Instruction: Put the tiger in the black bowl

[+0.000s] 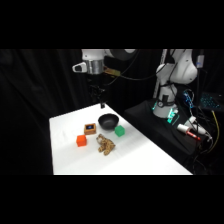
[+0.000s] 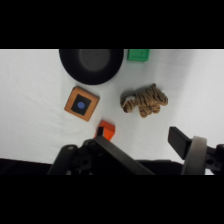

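The tiger (image 1: 105, 145) (image 2: 145, 100), a lumpy tan toy with dark stripes, lies on the white table (image 1: 140, 160) near its middle. Just behind it sits the black bowl (image 1: 108, 120) (image 2: 91, 65), glossy, round and with nothing in it. My gripper (image 1: 102, 100) (image 2: 142, 142) hangs high above the table, in front of the bowl and well clear of both. It is open with nothing between its fingers. In the wrist view the tiger lies ahead of the fingers and the bowl beyond it to the left.
A green cube (image 1: 119, 131) (image 2: 138, 54) stands right of the bowl. A brown block with a blue top (image 1: 90, 129) (image 2: 81, 103) and an orange cube (image 1: 81, 141) (image 2: 106, 131) sit left of the tiger. The arm's base (image 1: 167, 97) and cables occupy a dark bench at the right.
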{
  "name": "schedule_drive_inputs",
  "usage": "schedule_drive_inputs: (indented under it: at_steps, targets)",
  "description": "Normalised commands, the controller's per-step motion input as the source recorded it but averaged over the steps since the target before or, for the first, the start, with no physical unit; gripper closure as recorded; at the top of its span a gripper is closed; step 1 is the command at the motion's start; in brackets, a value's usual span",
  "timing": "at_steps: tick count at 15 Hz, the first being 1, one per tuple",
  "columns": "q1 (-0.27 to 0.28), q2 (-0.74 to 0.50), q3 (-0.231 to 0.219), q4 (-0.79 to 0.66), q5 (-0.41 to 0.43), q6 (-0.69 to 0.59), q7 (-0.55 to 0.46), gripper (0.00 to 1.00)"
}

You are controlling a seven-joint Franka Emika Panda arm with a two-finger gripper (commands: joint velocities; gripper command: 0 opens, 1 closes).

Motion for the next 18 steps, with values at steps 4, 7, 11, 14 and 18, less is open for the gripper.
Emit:
schedule_drive_inputs:
  at_steps: [4, 7, 11, 14, 18]
  targets:
    - [-0.013, 0.09, 0.024, -0.01, 0.011, 0.15, 0.29, 0.00]
    - [0.027, 0.21, 0.020, 0.00, -0.065, 0.35, 0.62, 0.00]
    - [0.090, 0.26, -0.030, 0.04, -0.184, 0.35, 0.72, 0.00]
    - [0.154, 0.26, -0.104, 0.08, -0.186, 0.24, 0.66, 0.00]
    - [0.182, 0.27, -0.126, 0.11, -0.068, 0.15, 0.49, 0.00]
